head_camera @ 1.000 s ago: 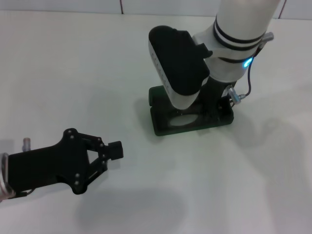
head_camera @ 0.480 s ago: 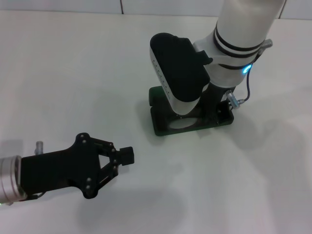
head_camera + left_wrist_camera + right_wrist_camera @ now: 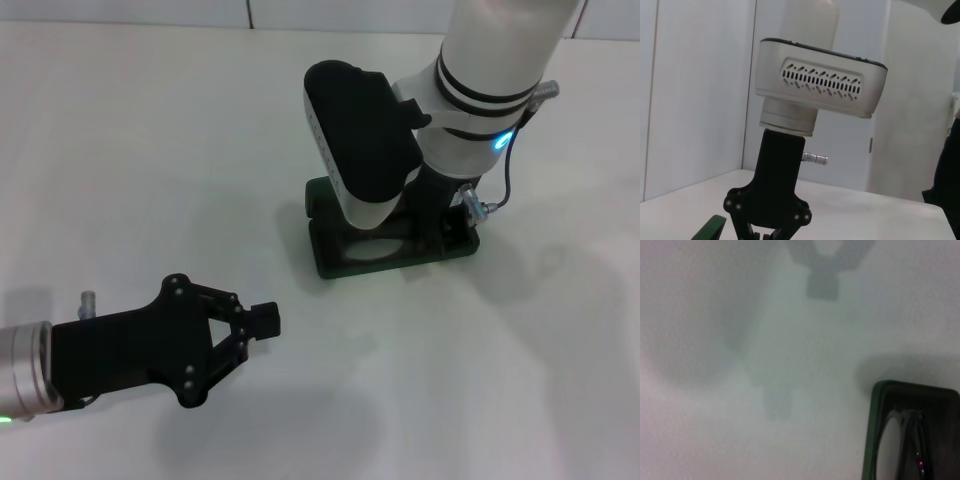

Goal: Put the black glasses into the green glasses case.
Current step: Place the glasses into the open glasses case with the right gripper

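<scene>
Head view, near to far from green glasses case [image 3: 340, 262]. Left gripper [image 3: 262, 320] nearest camera, well short of case, fingers closed, empty; has crept forward toward case over last second. Case open on table [image 3: 150, 150]; black glasses [image 3: 910, 440] already lying inside it, lens visible. Right gripper [image 3: 440, 215] down over case's far end, barely shifted since; fingers nearly closed, most likely on the glasses. Judgement: placement about done; release and retreat remain.
</scene>
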